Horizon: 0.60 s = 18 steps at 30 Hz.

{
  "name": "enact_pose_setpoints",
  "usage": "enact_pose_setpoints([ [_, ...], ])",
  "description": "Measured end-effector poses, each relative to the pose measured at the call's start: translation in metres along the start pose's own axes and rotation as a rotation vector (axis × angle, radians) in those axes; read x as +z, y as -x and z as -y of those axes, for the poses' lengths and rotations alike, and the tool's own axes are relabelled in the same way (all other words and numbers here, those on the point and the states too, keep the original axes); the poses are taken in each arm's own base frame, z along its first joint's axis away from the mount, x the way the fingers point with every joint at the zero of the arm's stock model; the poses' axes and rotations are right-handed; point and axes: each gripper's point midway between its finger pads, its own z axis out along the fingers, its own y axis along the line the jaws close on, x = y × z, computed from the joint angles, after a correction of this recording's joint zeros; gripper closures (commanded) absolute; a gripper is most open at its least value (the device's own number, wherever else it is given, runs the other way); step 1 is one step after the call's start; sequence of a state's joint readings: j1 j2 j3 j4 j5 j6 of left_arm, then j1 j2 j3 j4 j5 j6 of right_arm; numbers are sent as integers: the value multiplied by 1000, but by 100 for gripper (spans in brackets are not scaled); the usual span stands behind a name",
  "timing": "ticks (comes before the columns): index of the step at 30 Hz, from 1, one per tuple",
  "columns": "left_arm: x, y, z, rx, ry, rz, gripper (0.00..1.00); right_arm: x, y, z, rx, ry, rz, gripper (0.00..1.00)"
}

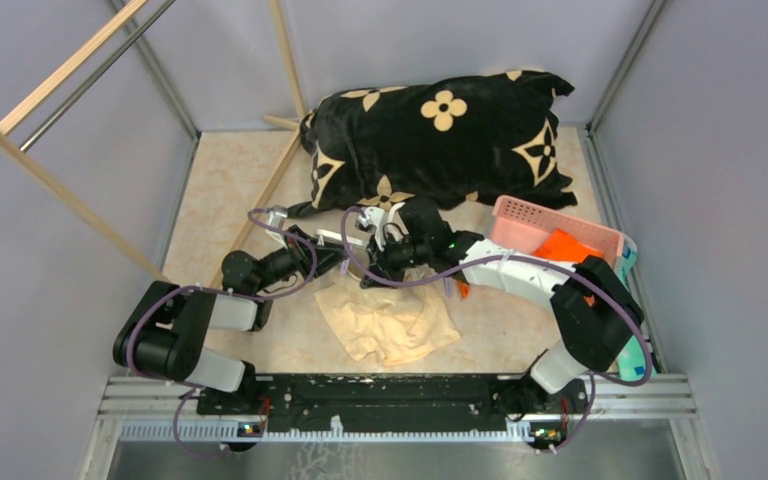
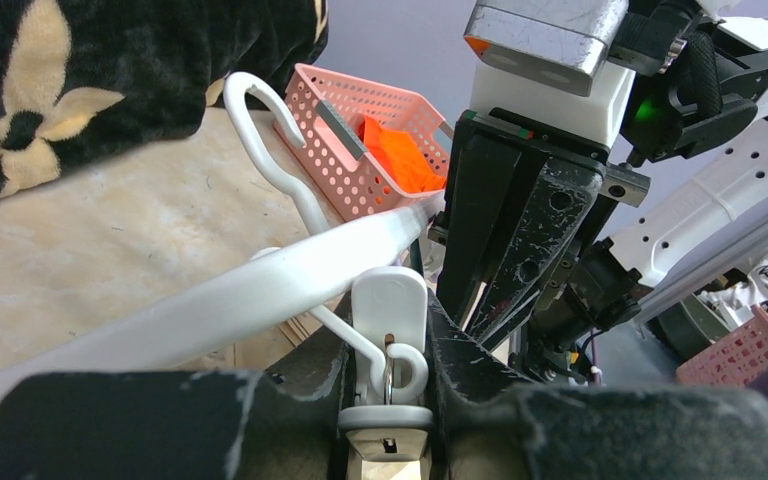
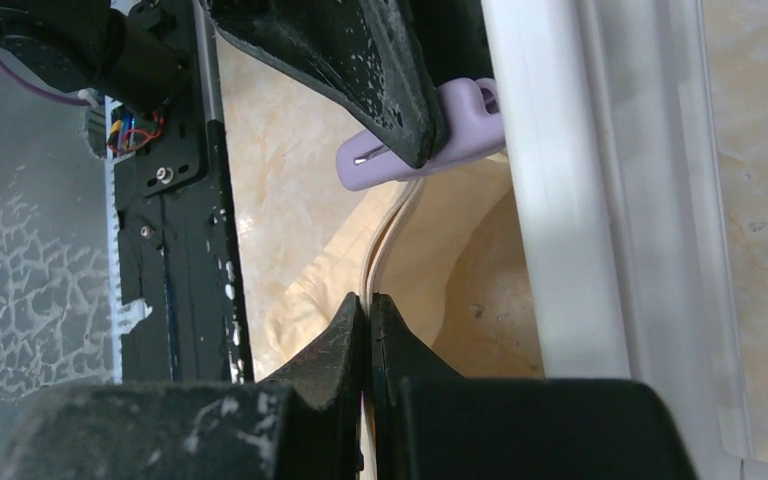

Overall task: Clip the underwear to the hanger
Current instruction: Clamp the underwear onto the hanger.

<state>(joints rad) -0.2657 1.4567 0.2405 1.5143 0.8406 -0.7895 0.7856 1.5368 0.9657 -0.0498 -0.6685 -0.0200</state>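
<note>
The underwear (image 1: pixel 392 322) lies crumpled about the middle of the surface (image 1: pixel 230 170), a little toward its near edge, between the two arms; most of it rests flat, and one edge is lifted toward the hanger (image 2: pixel 260 290), whose white frame sits just behind it, toward the far edge; the right claw (image 3: pixel 369 305) is pressed together on that thin fabric edge, which curves up from its fingertips to just under a pale clip (image 2: pixel 390 295); the left claw (image 2: pixel 390 345) is clamped on this clip, squeezing it below the hanger's bar; whether the fabric is already inside the clip's mouth I cannot tell, so I judge the first clipping to be in hand and not finished; seating the edge, letting the clip bite and pinning the rest of the waistband look to be left; as for writing, some dark lettering shows on a white part at the right edge of the left wrist view, too cut off to read; the black blanket (image 1: pixel 440 140) at the far edge carries cream flower and star motifs but no legible letters; the pink basket (image 1: pixel 520 212) shows no label.
</note>
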Motion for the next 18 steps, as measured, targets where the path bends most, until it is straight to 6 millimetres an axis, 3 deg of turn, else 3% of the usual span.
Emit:
enact_pose_setpoints([
  [18,0,0,0,0,-3,-2,100,7,-3,-4,-9,23,-30,100],
])
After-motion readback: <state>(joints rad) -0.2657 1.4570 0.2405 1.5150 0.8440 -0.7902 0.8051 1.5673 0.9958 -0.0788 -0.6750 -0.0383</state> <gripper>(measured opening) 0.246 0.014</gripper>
